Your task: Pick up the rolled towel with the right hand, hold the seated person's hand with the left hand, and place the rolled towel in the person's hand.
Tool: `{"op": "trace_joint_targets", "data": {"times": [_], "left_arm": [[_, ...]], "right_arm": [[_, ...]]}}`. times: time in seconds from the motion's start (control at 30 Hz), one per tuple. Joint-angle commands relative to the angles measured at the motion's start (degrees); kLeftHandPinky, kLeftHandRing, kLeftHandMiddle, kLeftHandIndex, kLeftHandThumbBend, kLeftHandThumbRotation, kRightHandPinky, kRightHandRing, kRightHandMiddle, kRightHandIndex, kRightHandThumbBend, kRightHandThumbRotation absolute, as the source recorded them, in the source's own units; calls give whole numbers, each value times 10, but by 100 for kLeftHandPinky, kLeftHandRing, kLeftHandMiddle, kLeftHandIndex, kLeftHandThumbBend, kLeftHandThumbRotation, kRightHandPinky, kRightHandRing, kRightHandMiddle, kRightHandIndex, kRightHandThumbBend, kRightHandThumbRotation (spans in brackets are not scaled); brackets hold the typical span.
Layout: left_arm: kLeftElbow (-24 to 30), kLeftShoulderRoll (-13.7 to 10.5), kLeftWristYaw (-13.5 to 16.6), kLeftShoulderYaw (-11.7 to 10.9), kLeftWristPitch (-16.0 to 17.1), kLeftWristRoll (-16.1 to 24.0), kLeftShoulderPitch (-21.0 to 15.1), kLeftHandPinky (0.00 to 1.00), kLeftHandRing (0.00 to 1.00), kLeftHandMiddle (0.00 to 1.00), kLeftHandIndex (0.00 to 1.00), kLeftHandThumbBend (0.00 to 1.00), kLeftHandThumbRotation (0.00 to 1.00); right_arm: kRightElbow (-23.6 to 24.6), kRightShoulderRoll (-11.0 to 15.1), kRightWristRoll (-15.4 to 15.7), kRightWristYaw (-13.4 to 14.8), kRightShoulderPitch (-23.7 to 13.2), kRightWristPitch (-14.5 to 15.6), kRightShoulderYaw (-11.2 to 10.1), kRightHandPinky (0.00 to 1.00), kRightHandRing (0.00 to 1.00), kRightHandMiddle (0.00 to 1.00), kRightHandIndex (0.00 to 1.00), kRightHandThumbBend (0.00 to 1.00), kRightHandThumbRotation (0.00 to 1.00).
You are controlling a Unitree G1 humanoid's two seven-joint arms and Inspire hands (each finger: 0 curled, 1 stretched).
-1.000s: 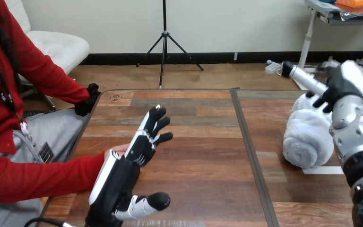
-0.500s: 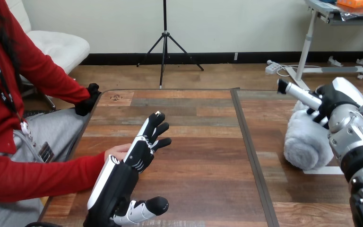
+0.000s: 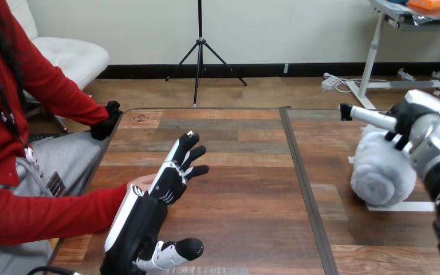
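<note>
Change, right hand: the right hand [image 3: 415,123] is coming down from above and is now sitting on the far top of the rolled towel [image 3: 381,172].
Change, towel: it is lying on its side at the right of the table [image 3: 246,189], shifting slightly rightward under the hand.
Meaning: the pick-up is only beginning, and the towel is not yet lifting off the table.
Right hand state: I cannot tell whether it is grasping.
Left hand [image 3: 149,215]: it is staying almost put at near left, released, fingers straight and pointing far, thumb spreading to the near right.
Person's hand [image 3: 140,183]: it is resting just left of the left hand, partly hidden behind it, and nothing is curling round it yet.
</note>
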State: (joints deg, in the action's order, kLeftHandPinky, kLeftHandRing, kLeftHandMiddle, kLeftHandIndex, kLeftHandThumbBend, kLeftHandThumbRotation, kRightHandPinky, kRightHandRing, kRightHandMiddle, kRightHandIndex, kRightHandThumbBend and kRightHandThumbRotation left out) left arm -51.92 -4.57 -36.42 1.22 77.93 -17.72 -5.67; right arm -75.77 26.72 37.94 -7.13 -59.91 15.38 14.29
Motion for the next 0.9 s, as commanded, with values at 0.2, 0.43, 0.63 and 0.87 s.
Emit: {"op": "trace_joint_targets", "data": {"times": [0.2,0.43,0.63,0.87], "left_arm": [[62,-10,-18,27,4,-38,-20,87,96,100,98,100,74],[70,-12,-27,33,3,-53,-13,87,95,99,98,100,75],[73,-13,-34,33,4,-63,-8,86,95,99,97,100,76],[78,-13,-39,32,6,-68,-3,85,94,99,97,100,76]], "right_arm": [[-22,34,11,-39,-82,-26,36,93,98,99,96,100,100],[-25,28,4,-37,-73,-27,42,89,96,97,95,100,100],[-28,22,3,-37,-64,-23,48,81,91,93,92,100,100],[-32,17,19,-36,-55,-19,69,74,87,90,90,100,100]]}}
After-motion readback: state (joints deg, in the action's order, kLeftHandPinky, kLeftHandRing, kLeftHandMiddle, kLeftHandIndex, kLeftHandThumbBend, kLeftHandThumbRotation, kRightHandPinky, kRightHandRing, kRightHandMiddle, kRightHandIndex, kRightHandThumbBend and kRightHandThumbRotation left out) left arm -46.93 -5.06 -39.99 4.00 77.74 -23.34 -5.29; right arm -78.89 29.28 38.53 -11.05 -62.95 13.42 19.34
